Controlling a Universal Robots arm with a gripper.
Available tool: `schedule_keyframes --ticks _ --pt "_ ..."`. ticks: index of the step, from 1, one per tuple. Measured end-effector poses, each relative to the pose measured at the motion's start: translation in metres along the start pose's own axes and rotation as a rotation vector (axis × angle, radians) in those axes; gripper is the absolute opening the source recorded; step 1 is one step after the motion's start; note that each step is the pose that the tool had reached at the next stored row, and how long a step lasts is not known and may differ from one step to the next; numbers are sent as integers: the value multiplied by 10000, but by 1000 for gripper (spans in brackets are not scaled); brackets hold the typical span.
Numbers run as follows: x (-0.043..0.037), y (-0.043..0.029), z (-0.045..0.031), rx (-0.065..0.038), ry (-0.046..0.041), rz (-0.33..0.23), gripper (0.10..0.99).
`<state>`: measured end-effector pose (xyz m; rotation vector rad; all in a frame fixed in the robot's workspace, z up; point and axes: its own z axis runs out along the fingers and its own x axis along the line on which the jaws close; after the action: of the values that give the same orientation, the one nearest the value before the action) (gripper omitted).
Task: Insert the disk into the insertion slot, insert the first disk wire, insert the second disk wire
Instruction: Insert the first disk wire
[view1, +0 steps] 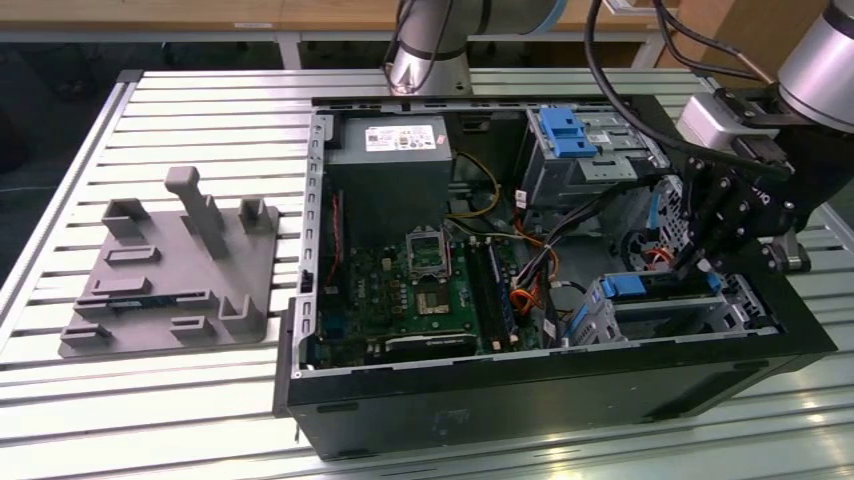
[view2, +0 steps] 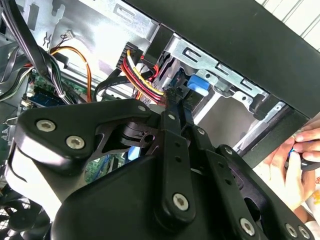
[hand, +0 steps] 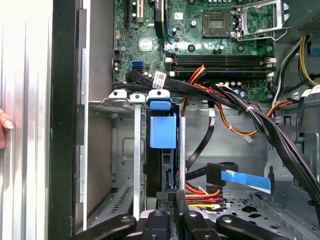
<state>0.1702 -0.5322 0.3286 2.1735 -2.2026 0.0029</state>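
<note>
On the exterior view's left you have the ribbed, brushed-metal tabletop, its long slats running across, and on it a matte grey moulded fixture with blocky posts and rectangular pockets. Next comes the open black computer case, a sheet-metal box lying on its side. Inside are the boxy grey power supply and, below it, the green motherboard. Further along stands the taller grey bay with its blue latch. Towards the exterior view's right, the insertion slot is a small silver perforated cage against the case wall. The disk already sits inside it, with its glossy blue plastic carrier showing at the open end. In the first wrist view you see that disk edge-on, a thin dark slab under the blue tab, between the cage's folded silver rails. The gripper hangs over the cage mouth. In the second wrist view its black, bolted link arms taper to a point, and the jaws are pressed together on the small black plug of a disk wire, a bundle of red, yellow and black strands, just beside the blue carrier. A flat black cable with a blue tab lies loose nearby. A person's hand rests outside the black case wall.
</note>
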Motion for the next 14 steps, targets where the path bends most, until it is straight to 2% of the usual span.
schedule_keyframes --ticks 3,5,6,7,8,14 --pt "0 0 2 0 0 -9 180" --pt "1 0 -12 0 -1 -10 298" --pt "1 1 -33 0 -2 -10 298" --pt "2 2 -63 0 -1 -10 298" --pt "4 3 -97 1 -1 -10 361" --pt "10 12 -366 1 0 -9 361"
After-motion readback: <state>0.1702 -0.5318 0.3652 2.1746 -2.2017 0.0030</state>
